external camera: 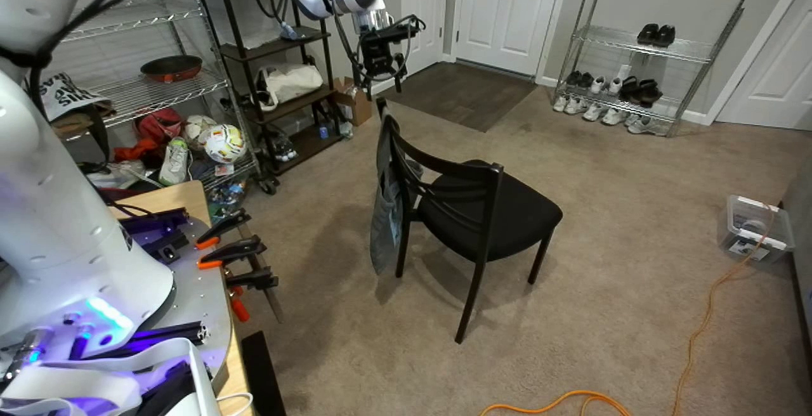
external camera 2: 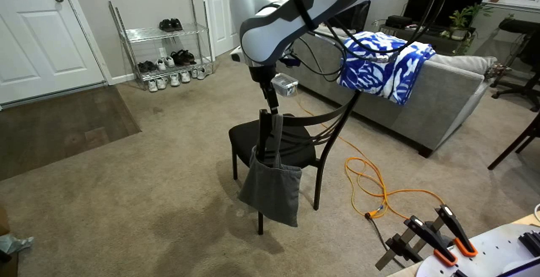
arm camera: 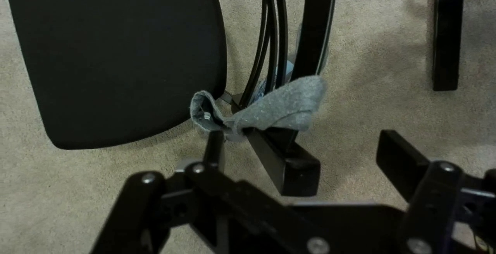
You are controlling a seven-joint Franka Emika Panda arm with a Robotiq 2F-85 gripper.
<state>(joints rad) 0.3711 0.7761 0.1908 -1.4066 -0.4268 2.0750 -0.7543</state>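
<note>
My gripper (arm camera: 302, 143) is open, with its two fingers wide apart and nothing held between them. It points down above the corner of a black chair's backrest; the chair's post top (arm camera: 301, 176) shows between the fingers in the wrist view. A grey cloth bag (external camera 2: 272, 188) hangs by its strap on that post. The strap (arm camera: 279, 107) loops over the top rail, close to the left finger; I cannot tell whether they touch. The black chair (external camera: 507, 213) stands upright on carpet. The gripper also shows above the post in both exterior views (external camera: 384, 86) (external camera 2: 273, 109).
A wire shoe rack (external camera: 647, 51) stands by the wall. A grey sofa (external camera 2: 405, 120) bears a blue-white blanket (external camera 2: 375, 61). An orange cord (external camera 2: 382, 184) lies on the floor near a clear box (external camera: 755, 229). Clamps (external camera: 231, 251) stick out from the robot's table. Shelves (external camera: 273, 51) stand behind the arm.
</note>
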